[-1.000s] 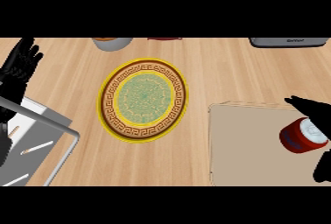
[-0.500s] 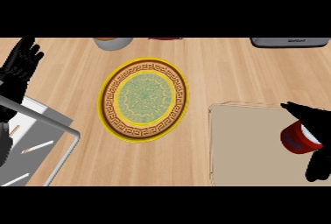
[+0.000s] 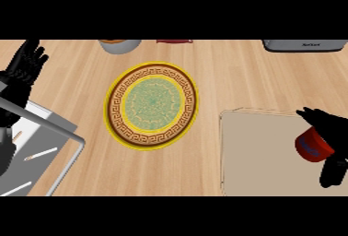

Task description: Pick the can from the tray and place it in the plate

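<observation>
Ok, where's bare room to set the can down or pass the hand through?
The plate holds nothing. Bare counter runs between the plate and the tray, and the tray's left part is free. It's crowded at the tray's right edge, where the right hand curls round the can.

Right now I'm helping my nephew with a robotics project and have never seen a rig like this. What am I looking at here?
This is one view, taken from a humanoid robot's head and looking steeply down at a wooden kitchen counter. The black shapes are its two hands. The left hand rests open near the left edge, fingers up. The right hand is at the right edge, curled round a red can that sits over a beige tray. In the middle lies an ornate plate with a yellow rim and green centre, where the can should go. A grey slab shows at lower left; at the top edge, a bowl and a grey appliance are partly cut off.
</observation>
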Robot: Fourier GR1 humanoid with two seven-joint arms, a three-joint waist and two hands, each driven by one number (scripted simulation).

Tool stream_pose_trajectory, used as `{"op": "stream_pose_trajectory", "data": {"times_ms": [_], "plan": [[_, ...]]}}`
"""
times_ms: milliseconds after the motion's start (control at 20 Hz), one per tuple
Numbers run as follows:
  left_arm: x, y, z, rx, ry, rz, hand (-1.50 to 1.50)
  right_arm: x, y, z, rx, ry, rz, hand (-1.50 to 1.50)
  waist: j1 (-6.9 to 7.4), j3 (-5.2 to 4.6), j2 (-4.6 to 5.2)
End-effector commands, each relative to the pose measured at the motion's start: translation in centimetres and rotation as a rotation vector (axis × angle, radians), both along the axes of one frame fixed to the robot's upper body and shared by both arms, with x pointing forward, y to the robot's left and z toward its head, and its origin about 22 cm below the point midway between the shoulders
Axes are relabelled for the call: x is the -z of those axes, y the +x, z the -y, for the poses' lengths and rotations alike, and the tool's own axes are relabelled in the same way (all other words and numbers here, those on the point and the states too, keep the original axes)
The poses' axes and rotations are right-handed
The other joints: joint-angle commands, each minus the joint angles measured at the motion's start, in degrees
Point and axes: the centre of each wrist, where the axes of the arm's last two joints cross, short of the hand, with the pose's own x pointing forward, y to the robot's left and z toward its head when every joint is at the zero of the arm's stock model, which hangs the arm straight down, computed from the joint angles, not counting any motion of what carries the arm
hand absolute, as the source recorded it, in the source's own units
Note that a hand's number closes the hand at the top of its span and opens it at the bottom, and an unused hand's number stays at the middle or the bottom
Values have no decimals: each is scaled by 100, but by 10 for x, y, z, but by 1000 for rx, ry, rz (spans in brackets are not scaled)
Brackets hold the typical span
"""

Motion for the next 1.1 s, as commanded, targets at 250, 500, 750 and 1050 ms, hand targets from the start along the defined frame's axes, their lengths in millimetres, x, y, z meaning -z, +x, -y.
{"op": "stream_pose_trajectory", "data": {"times_ms": [250,500,750,1050], "plan": [[17,-3,36,98,-68,-20,0,22,10,-6,-92,18,204,150,-14,-243,170],[26,-4,38,96,-71,-26,0,4,23,1,-144,14,360,150,-75,-248,176],[6,1,37,102,-66,-7,0,25,45,34,-134,62,410,150,81,-230,222],[18,-3,38,102,-61,-9,0,0,81,20,-210,187,533,150,159,-242,213]]}}
